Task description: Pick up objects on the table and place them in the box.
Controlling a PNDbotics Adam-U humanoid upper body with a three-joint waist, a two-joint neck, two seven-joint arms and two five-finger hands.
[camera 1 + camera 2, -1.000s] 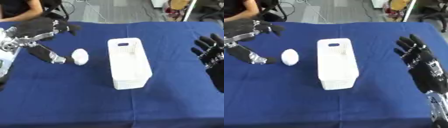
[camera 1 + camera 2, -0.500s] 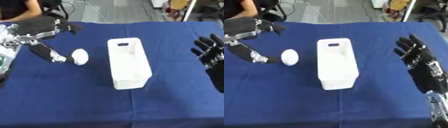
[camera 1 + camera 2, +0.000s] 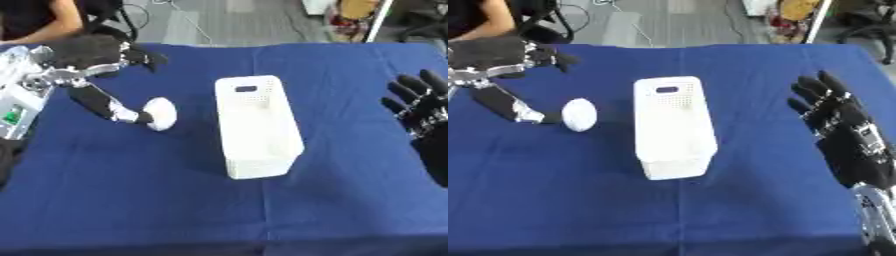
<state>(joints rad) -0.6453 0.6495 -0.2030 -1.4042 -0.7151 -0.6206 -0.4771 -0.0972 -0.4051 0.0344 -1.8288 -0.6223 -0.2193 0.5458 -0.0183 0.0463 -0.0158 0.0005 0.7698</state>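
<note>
One white box (image 3: 258,127) stands at the middle of the blue table (image 3: 175,200). One white ball (image 3: 160,113) lies left of it, near the left hand's (image 3: 92,52) thumb (image 3: 109,105) while its fingers stretch out above. The right hand (image 3: 842,130), fingers spread, stands at the right edge; the right eye view shows more of its wrist.

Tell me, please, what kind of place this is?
Probably a robot lab or test room: a table under a blue cloth, a white box, cables on the grey floor and chairs behind.
</note>
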